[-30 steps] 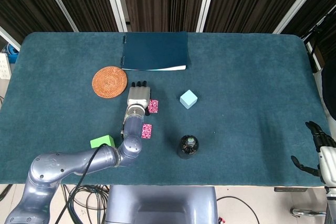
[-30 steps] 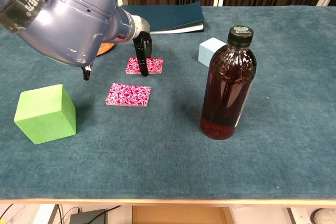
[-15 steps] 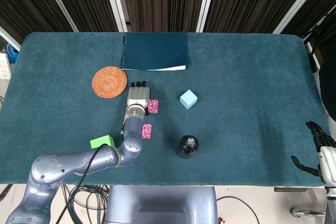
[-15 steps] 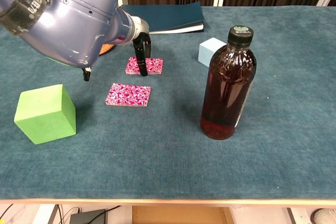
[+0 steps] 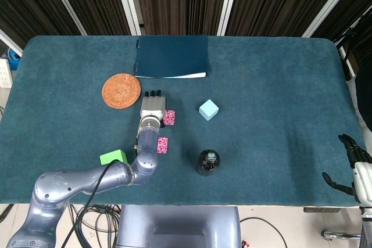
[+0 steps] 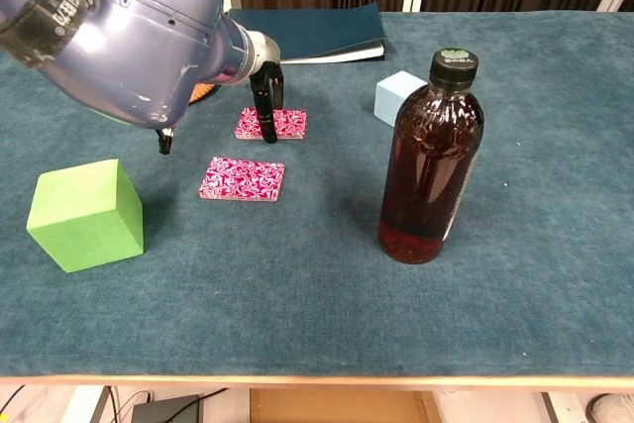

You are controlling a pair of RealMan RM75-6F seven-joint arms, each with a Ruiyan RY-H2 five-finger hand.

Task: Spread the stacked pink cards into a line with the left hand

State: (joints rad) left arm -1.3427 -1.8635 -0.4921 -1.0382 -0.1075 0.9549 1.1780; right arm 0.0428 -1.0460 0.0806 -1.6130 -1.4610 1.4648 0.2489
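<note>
Fingers (image 6: 265, 111) press pink card (image 6: 283, 124) on teal tablecloth (image 5: 279, 85).

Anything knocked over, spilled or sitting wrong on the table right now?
Nothing stands out. The bottle stands upright and capped, both pink card piles lie flat, and the left hand rests at the far pile.

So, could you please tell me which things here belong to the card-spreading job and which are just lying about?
Belongs to the job:
far pink card
near pink card
left hand

Lying about:
green cube
light blue cube
bottle
woven coaster
dark notebook
right hand
</note>
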